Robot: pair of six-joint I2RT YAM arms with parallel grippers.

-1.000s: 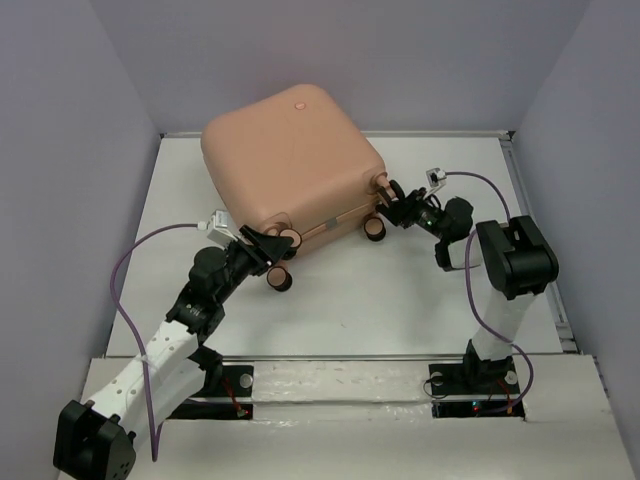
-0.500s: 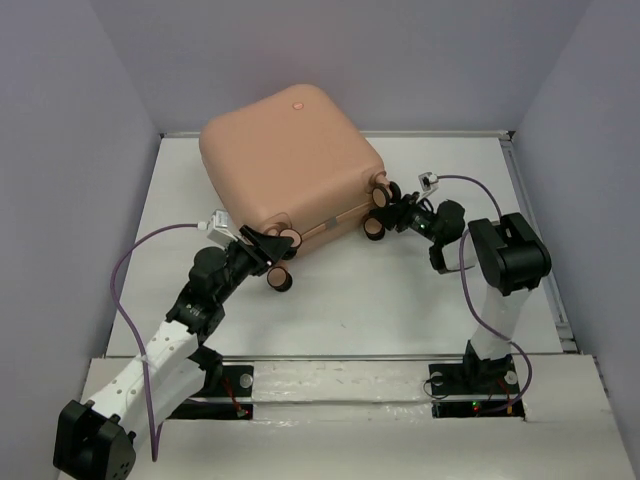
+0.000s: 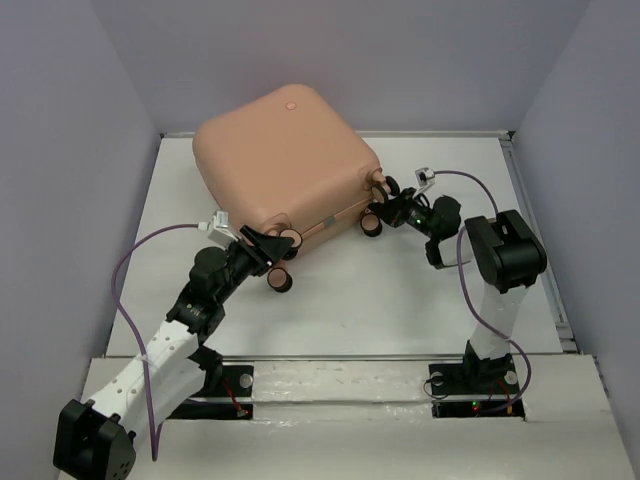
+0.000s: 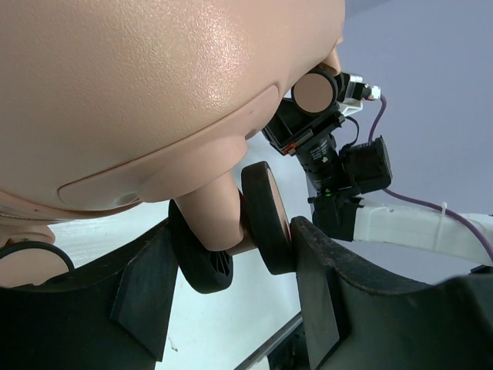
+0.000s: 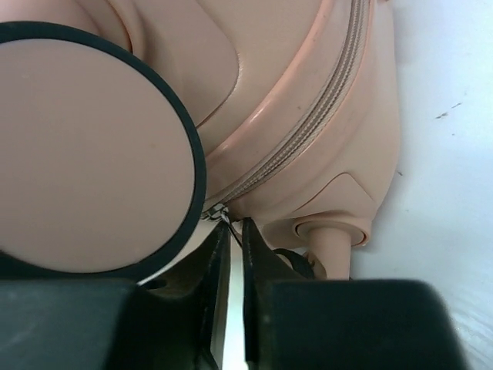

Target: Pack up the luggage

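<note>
The luggage (image 3: 285,160), a closed peach-pink hard-shell suitcase, lies flat at the back middle of the white table (image 3: 400,300). My left gripper (image 3: 272,250) is at its near-left corner. In the left wrist view the gripper (image 4: 231,266) is shut on a twin dark caster wheel (image 4: 266,216), one finger on each side. My right gripper (image 3: 385,207) is at the near-right corner. In the right wrist view it (image 5: 232,235) is closing on the thin zipper pull (image 5: 223,218) at the end of the zipper (image 5: 308,131), beside a large caster wheel (image 5: 92,146).
Grey walls (image 3: 70,150) close in the table on the left, back and right. A raised rim (image 3: 520,190) runs along the table's edges. Purple cables (image 3: 120,270) hang from both wrists. Another wheel stem (image 5: 333,247) sits just right of my right fingers.
My right gripper has moved slightly left and is closing on the zipper pull. The suitcase has shifted slightly left. The left gripper holds still on the wheel.
</note>
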